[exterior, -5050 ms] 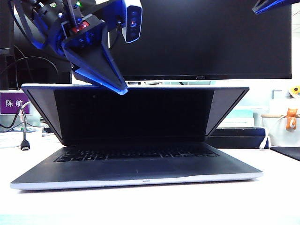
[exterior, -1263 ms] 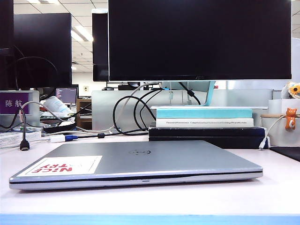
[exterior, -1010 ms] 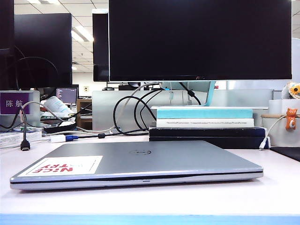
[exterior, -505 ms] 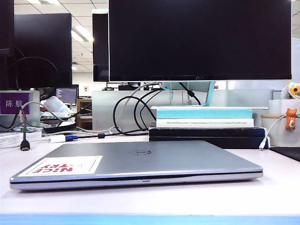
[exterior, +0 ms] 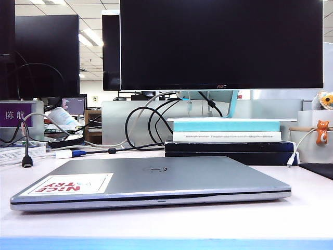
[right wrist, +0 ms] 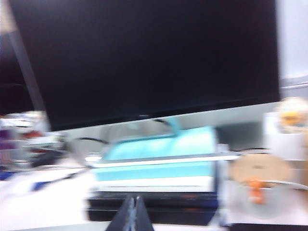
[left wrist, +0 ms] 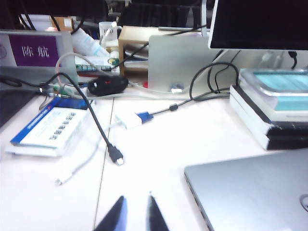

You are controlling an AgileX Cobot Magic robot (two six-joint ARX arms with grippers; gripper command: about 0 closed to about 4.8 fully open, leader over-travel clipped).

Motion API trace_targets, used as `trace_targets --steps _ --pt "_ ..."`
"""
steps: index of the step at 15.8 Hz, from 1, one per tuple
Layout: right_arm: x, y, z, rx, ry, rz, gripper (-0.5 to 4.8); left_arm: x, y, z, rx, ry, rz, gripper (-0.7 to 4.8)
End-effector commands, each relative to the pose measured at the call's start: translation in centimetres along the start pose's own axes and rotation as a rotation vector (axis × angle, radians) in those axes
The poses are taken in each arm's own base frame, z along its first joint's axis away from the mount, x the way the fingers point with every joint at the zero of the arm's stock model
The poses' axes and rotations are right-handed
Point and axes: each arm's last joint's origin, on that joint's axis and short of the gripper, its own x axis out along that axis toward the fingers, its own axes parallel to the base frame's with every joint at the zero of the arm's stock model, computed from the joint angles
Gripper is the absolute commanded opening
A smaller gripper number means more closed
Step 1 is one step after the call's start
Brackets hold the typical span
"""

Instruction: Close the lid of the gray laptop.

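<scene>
The gray laptop point(exterior: 156, 200) lies flat on the white desk with its lid point(exterior: 177, 174) down on the deck. The lid's silver outside faces up, showing the round logo and a white sticker point(exterior: 67, 184) with red letters. Neither arm appears in the exterior view. In the left wrist view my left gripper point(left wrist: 136, 198) hangs over bare desk beside the laptop's corner point(left wrist: 250, 192), open with nothing between its fingers. In the blurred right wrist view my right gripper point(right wrist: 134, 198) is shut and empty, pointing level at the stacked books.
Behind the laptop stand a large black monitor point(exterior: 221, 44) and stacked books point(exterior: 226, 138), with looped black cables point(exterior: 145, 125). A cable plug point(left wrist: 117, 159) and a blue-and-white booklet point(left wrist: 48, 127) lie left of the laptop. An orange cat figurine point(exterior: 323, 131) stands at far right.
Five seconds ago my left gripper pressed on the half-open lid; now the lid is fully down and both arms are out of the exterior view. Over the last second that view stays unchanged.
</scene>
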Motion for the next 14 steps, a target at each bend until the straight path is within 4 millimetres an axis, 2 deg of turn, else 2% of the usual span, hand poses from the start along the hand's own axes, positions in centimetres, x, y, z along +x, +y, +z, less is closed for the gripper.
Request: trace_targets --steps 1,4,6,8,11,14 --pt "0.1 -0.5 -0.6 -0.059 0.012 -0.111 -0.06 0.7 0.0 -1.0 0.031 -0.058 -0.001 0.49" --pt "0.4 -1.3 -3.6 -0.027 0.095 -0.157 -0.06 1.2 0.4 -2.5 0.042 -0.019 0.105 0.47" --pt "0.4 -1.7 -5.6 0.016 0.148 -0.171 -0.06 1.2 0.4 -2.5 0.054 -0.016 0.135 -0.06" --pt "0.4 -2.0 -6.7 0.021 0.185 -0.18 -0.06 1.2 0.5 -2.6 0.068 -0.008 0.138 -0.06" --pt "0.3 -2.1 -7.3 0.024 0.233 -0.19 -0.06 1.2 0.5 -2.8 0.067 0.009 0.136 -0.06" --pt "0.2 -2.2 -7.6 0.027 0.266 -0.191 -0.06 1.2 0.0 -2.7 0.121 0.0 -0.034 0.0"
